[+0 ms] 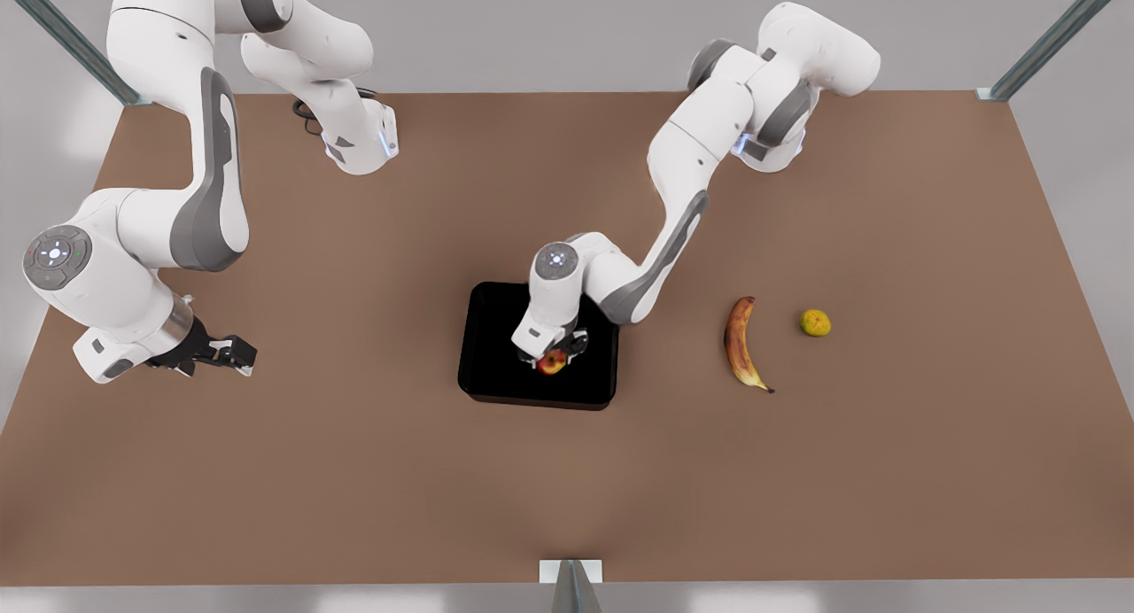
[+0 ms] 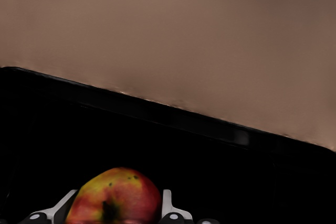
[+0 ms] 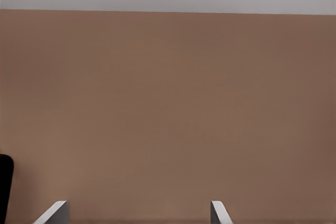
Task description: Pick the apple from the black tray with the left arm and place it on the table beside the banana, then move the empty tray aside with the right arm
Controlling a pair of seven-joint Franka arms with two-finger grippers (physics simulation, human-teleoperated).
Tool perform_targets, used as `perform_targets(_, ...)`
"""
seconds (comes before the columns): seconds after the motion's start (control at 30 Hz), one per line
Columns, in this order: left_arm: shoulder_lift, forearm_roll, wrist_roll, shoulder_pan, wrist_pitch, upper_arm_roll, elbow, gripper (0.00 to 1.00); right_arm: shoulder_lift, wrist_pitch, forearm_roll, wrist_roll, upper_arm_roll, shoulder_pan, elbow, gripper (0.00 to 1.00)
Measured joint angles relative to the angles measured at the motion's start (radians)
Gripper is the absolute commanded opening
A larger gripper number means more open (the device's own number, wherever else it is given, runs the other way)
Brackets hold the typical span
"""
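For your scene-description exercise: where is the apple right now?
In the front view the apple sits inside the black tray near the table's middle, between the left tool's fingers, well off the banana's left.

Even, soft light falls on my table point(image 1: 354, 471), a matte brown with no hard glare. Shadows are faint: a soft dark smudge lies under my right gripper point(image 1: 232, 353) at the front view's left, and a thin one edges the banana point(image 1: 741, 343). The tray point(image 1: 496, 374) renders near pure black, its floor swallowing detail, with one pale glint on its wall in my left wrist view. There the apple point(image 2: 115, 198) looks soft and smeared. White highlights run along my arms' shells.
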Motion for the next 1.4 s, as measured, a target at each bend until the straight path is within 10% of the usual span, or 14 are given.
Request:
perform_targets(0.23, -0.25, -0.129, 0.291, 0.532, -0.356, 0.004, -0.192, 0.79, -0.003, -0.031, -0.002, 0.015, 0.003, 0.078, 0.013, 1.0)
perform_targets(0.47, -0.189, -0.104, 0.566, 0.565, -0.212, 0.021, -0.375, 0.8, -0.002, -0.165, 0.028, 0.188, 0.038, 0.346, 0.1, 0.97)
perform_targets(0.83, -0.178, -0.081, 0.912, 0.655, -0.072, 0.058, -0.441, 1.0, -0.061, 0.151, 0.145, 0.513, 0.16, 0.354, -0.366, 1.0)
perform_targets(1.0, -0.414, -0.198, 0.964, 0.674, -0.303, 0.064, -0.164, 1.0, -0.008, 0.277, 0.149, 0.618, 0.162, 0.354, -0.378, 1.0)
perform_targets(1.4, -0.649, -0.264, 1.054, 0.779, -0.693, 0.114, -0.294, 1.0, 0.078, 0.36, 0.149, 0.731, 0.186, 0.353, -0.406, 1.0)
